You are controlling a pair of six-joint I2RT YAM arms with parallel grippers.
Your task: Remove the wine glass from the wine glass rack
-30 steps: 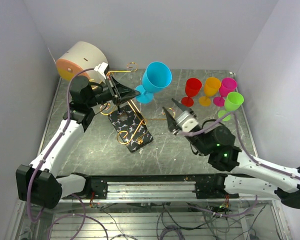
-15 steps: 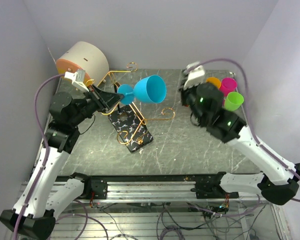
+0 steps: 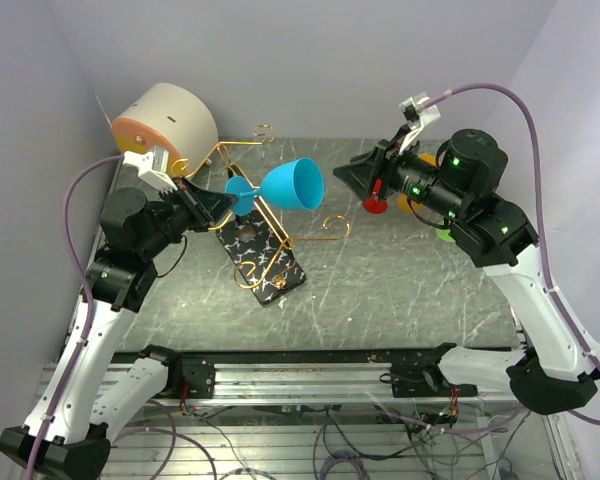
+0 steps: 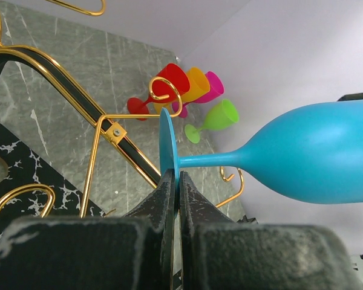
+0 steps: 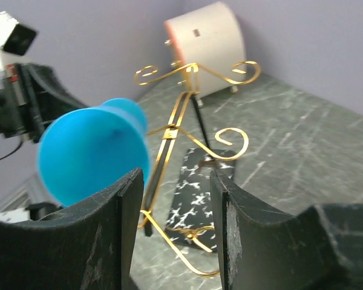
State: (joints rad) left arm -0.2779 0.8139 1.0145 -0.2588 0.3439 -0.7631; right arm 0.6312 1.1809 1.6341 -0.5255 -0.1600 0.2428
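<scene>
The left gripper (image 3: 228,198), jaws clenched on the foot of the blue wine glass (image 3: 292,185), held it sideways at centre frame, seemingly free of the wine glass rack (image 3: 263,262). The right gripper (image 3: 348,178), jaws spread and empty, faced the bowl. A handover or set-down looked next.

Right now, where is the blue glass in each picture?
Top view: the blue glass lies sideways in the middle, its foot in the left pincer.
Left wrist: the blue glass fills the right side, its foot pinched at bottom centre.
Right wrist: the blue glass is on the left, bowl toward the camera.
Shared landmark: the gold wire rack, near the glass in all three.
</scene>
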